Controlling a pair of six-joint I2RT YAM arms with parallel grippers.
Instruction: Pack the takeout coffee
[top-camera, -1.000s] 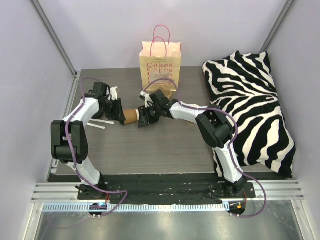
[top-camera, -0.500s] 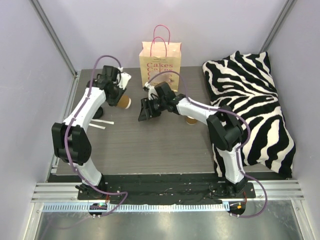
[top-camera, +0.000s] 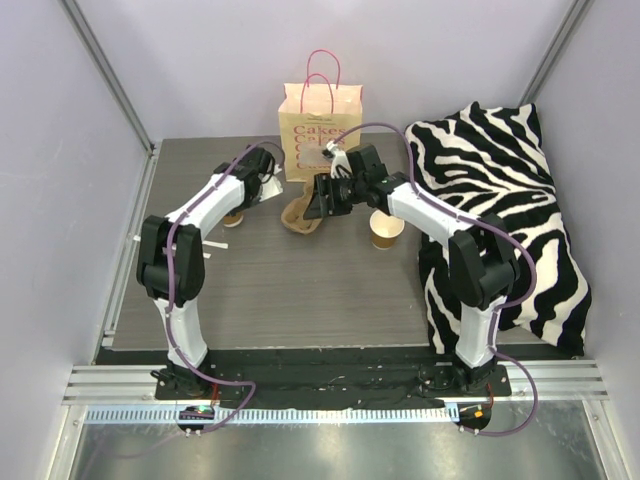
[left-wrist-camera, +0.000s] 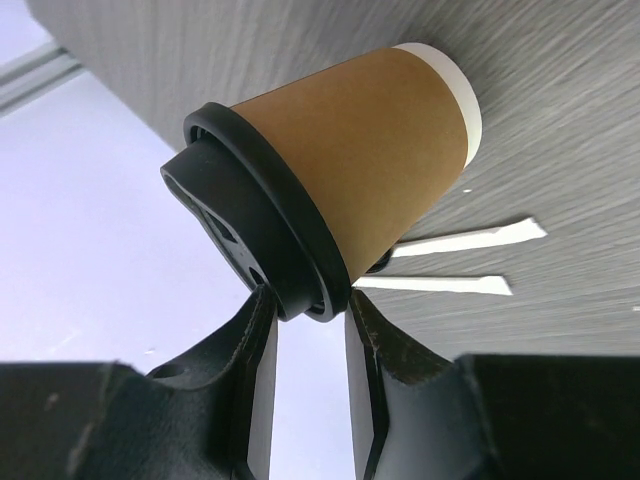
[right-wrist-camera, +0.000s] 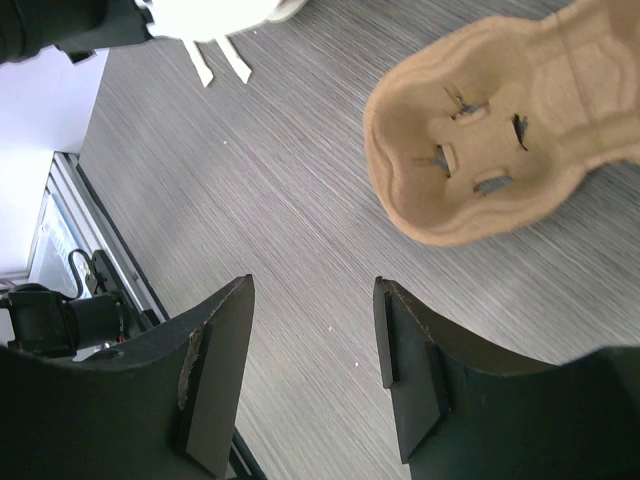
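A brown paper coffee cup (left-wrist-camera: 370, 150) with a black lid hangs tilted in my left gripper (left-wrist-camera: 310, 305), whose fingers are shut on the lid's rim. From above, that cup (top-camera: 233, 217) shows under the left arm, with the left gripper (top-camera: 250, 198) left of the paper bag (top-camera: 320, 130). A moulded cardboard cup carrier (right-wrist-camera: 500, 130) lies flat on the table in front of the bag. My right gripper (right-wrist-camera: 312, 290) hovers open beside the cup carrier (top-camera: 303, 216) with nothing between its fingers. The right gripper (top-camera: 318, 203) is at the carrier's right end.
A second brown cup (top-camera: 385, 230) stands upright by the right arm. Two white strips (left-wrist-camera: 465, 240) lie on the table at the left. A zebra-striped pillow (top-camera: 500, 220) fills the right side. Walls close in the back and both sides.
The left arm has lifted the lidded cup from mid-table and swung it back and slightly left. The right gripper has drawn right toward the carrier and opened a little wider.
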